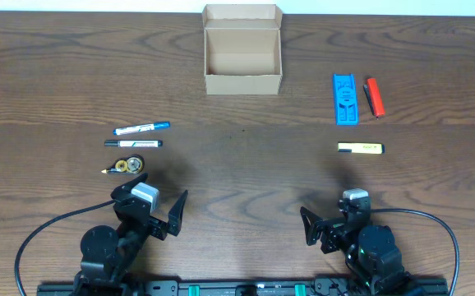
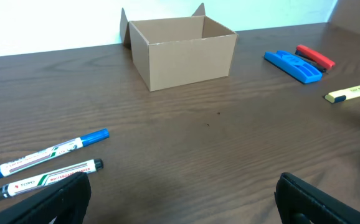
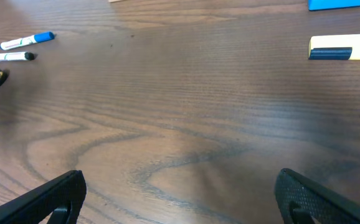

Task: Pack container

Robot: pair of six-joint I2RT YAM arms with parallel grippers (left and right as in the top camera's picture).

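Note:
The container (image 1: 243, 83) is a tan cardboard box standing open at the far middle of the table, with its flap lid back; the left wrist view shows it ahead (image 2: 186, 53). A blue-capped marker (image 1: 142, 127) and a black-capped marker (image 1: 133, 143) lie on the left. On the right lie a yellow highlighter (image 1: 361, 148), a blue flat piece (image 1: 345, 99) and a red pen-like piece (image 1: 374, 96). My left gripper (image 1: 157, 201) and right gripper (image 1: 336, 222) sit near the front edge. Both are open and hold nothing.
A small gold and black round item (image 1: 126, 165) lies just ahead of the left gripper, next to the markers. Black cables loop from both arm bases at the front corners. Bare dark wood runs between the grippers and the box.

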